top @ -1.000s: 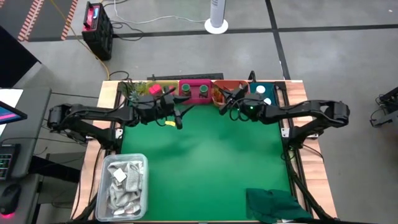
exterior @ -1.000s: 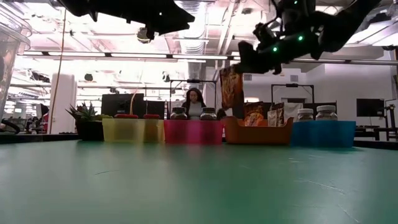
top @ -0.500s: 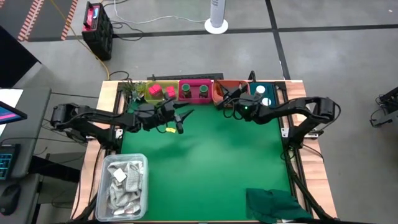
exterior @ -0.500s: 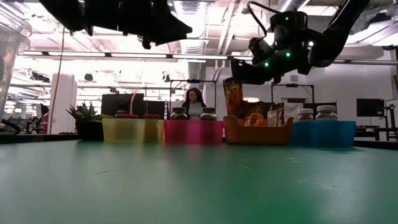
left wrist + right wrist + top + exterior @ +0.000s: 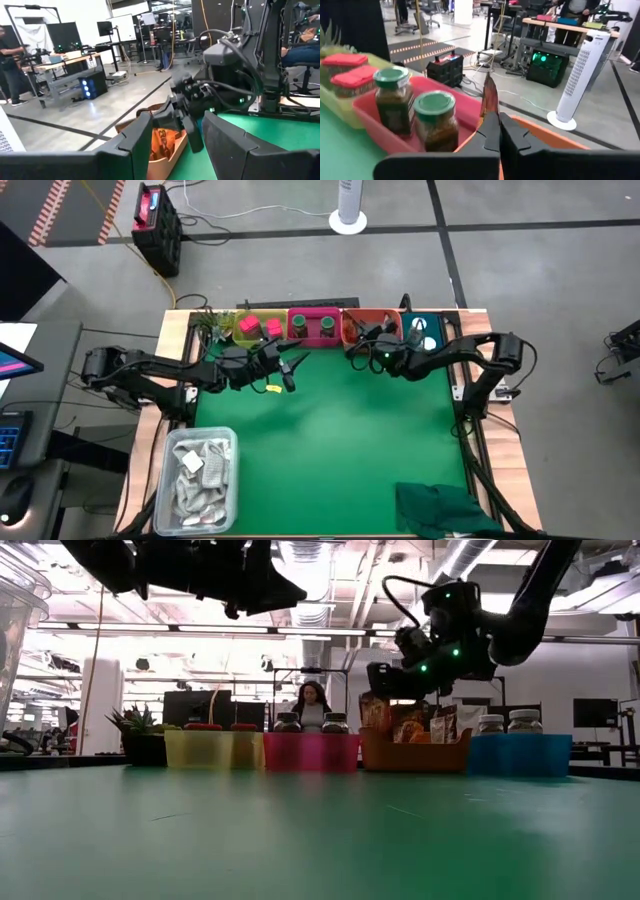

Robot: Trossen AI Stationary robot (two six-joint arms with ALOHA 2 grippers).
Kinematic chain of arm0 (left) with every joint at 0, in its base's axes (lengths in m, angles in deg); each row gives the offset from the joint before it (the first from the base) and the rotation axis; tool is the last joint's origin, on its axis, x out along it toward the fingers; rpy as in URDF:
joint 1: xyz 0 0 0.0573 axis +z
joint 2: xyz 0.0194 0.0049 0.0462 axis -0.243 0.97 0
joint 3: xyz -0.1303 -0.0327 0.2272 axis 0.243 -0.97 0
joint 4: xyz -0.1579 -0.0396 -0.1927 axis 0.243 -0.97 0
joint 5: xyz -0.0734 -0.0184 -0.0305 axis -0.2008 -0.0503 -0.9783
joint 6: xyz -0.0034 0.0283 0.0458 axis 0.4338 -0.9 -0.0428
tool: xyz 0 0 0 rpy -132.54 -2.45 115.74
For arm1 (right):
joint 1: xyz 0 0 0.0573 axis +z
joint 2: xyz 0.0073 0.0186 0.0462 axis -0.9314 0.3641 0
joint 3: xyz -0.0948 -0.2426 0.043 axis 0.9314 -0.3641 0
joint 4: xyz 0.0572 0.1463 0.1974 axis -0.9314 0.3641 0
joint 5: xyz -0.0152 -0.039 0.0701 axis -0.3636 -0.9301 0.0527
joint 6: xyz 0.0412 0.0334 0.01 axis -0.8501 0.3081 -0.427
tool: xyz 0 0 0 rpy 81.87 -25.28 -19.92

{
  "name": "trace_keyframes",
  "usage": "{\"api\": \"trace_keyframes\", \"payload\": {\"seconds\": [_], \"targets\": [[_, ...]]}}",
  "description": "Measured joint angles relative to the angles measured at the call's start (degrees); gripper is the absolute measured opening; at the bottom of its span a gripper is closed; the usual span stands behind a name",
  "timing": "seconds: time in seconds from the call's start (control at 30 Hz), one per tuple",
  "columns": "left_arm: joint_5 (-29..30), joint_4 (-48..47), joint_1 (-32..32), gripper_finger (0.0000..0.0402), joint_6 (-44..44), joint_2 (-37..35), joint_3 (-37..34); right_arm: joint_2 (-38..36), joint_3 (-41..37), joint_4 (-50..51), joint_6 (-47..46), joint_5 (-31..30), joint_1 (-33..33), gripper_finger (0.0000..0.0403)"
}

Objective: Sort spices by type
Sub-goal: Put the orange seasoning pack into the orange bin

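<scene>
My right gripper (image 5: 352, 348) is shut on an orange-brown clear packet (image 5: 374, 712) at the left end of the orange tray (image 5: 415, 755), where other packets (image 5: 410, 725) stand. Two dark green jars (image 5: 434, 120) sit in the pink tray (image 5: 315, 330). Two pink boxes (image 5: 258, 328) lie in the yellow tray (image 5: 212, 750). Two white-capped jars (image 5: 424, 332) stand in the teal tray (image 5: 520, 753). My left gripper (image 5: 290, 366) hovers open above the mat, in front of the yellow and pink trays. My right gripper pinches the packet's upper edge (image 5: 489, 97) between its two fingers, reaching nearly level toward the far edge. The packet shows edge-on in the wrist view and hangs upright below the fingers, its lower part down inside the orange tray.
The four trays line the far edge of the green mat (image 5: 330, 440). A clear tub of white packets (image 5: 200, 470) sits at the near left, a dark green cloth (image 5: 440, 508) at the near right, and a small plant (image 5: 205, 325) left of the yellow tray.
My right gripper has come down toward the orange tray, still shut, and the packet that hung above the tray now sits low inside it. My left gripper has barely moved.
</scene>
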Motion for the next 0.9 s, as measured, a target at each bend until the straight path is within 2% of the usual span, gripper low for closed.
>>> {"api": "trace_keyframes", "payload": {"seconds": [0.23, 0.6, 0.9], "targets": [[0.02, -0.48, 0.00, 0.0162, 0.12, 0.00, 0.00, 3.04, 0.00, -0.04, 0.89, 0.06, 0.04, 0.0017], [0.00, -1.36, 0.00, 0.0162, 0.50, 0.00, 0.00, 3.05, 0.00, 1.82, -0.63, -0.09, 0.04, 0.0020], [-0.04, -2.66, 0.30, 0.0163, 3.93, 0.00, 0.00, 2.98, 0.00, 7.48, -3.24, -0.22, 0.06, 0.0071]]}}
